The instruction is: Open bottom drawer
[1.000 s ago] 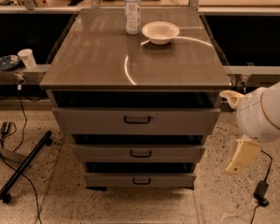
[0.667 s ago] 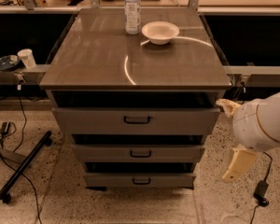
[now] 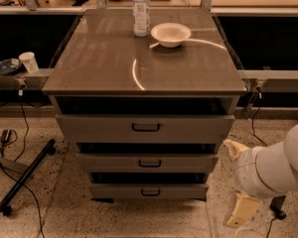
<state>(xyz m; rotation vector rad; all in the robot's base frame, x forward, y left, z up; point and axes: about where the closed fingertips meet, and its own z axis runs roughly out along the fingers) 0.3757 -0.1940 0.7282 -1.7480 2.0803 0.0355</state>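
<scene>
The bottom drawer [image 3: 119, 191] is the lowest and narrowest-looking of three grey-brown fronts on the cabinet, with a small black loop handle [image 3: 150, 192]. Its front sits just under the middle drawer [image 3: 114, 163], with a dark gap above it. My gripper [image 3: 239, 179] is at the lower right, to the right of the cabinet and about level with the two lower drawers. Its two cream fingers [image 3: 242, 210] are spread wide apart and hold nothing. It does not touch the cabinet.
A water bottle [image 3: 141, 10] and a white bowl [image 3: 171, 34] stand on the cabinet top [image 3: 114, 68]. A paper cup [image 3: 28, 62] sits on a rail at the left. A black stand leg [image 3: 24, 178] and cables lie on the floor at the left.
My arm and gripper have moved down and a little left, closer to the cabinet's right side. The drawers have not moved.
</scene>
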